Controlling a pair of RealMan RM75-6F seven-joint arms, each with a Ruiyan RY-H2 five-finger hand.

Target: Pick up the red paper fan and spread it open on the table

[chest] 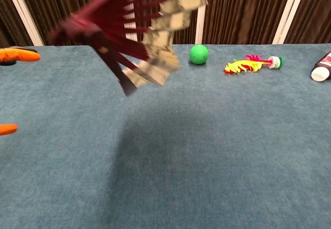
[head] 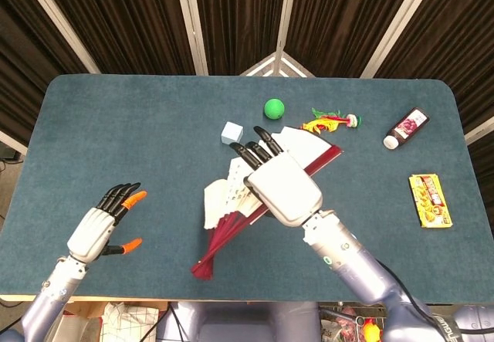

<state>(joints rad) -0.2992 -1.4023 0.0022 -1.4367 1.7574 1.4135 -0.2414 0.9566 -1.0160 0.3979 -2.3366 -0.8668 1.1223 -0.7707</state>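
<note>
The red paper fan point(head: 225, 222) hangs above the table, partly fanned out, its red ribs meeting at the pivot point(head: 202, 269) low and to the left. My right hand point(head: 279, 182) grips the fan from above near its upper part. The chest view shows the fan point(chest: 135, 37) large and blurred, with pale paper leaves and dark red ribs, well off the tabletop. My left hand point(head: 104, 225) hovers at the front left with fingers apart and nothing in it; only its orange fingertips point(chest: 18, 55) show in the chest view.
On the blue table point(head: 116, 133) lie a pale cube point(head: 231, 132), a green ball point(head: 274, 109), a yellow and red feathered toy point(head: 330, 121), a dark bottle point(head: 405, 128) on its side and a yellow packet point(head: 428, 200) at the right edge.
</note>
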